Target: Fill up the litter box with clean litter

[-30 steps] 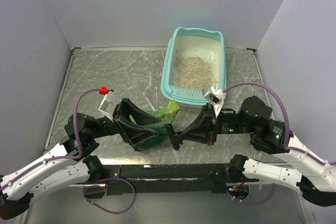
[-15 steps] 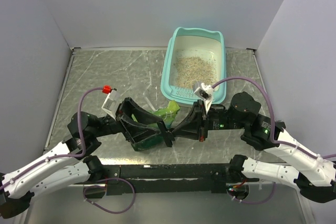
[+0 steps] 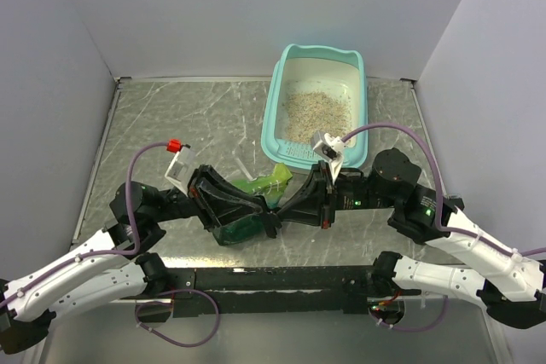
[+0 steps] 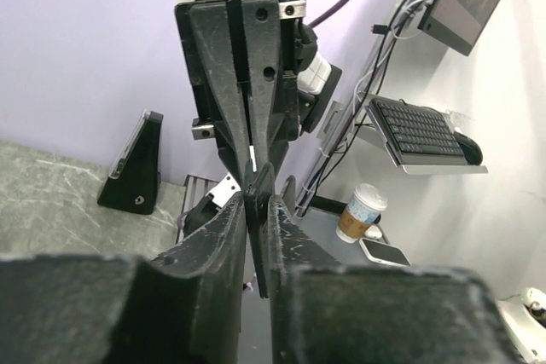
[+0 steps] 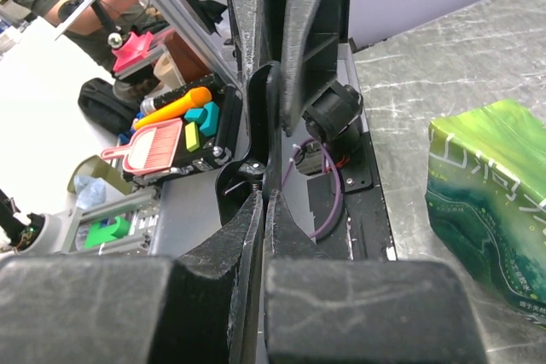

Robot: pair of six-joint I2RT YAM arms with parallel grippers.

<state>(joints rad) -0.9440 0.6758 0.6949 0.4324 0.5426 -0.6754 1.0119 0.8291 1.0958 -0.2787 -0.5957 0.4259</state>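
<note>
The litter box (image 3: 320,49) sits at the far side of the bench (image 3: 188,117), with clean litter (image 3: 316,115) inside. The right hand (image 3: 283,212) is closed. The left hand (image 3: 263,210) meets it tip to tip, nearly together, perhaps pinching it.

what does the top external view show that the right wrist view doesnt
Only the top external view shows the litter box with clean litter inside, at the far side of the table. Only the right wrist view shows clutter beyond the table: a pink dustpan and orange and teal toys. Both show the green pouch and the left end effector facing the right end effector tip to tip.
</note>
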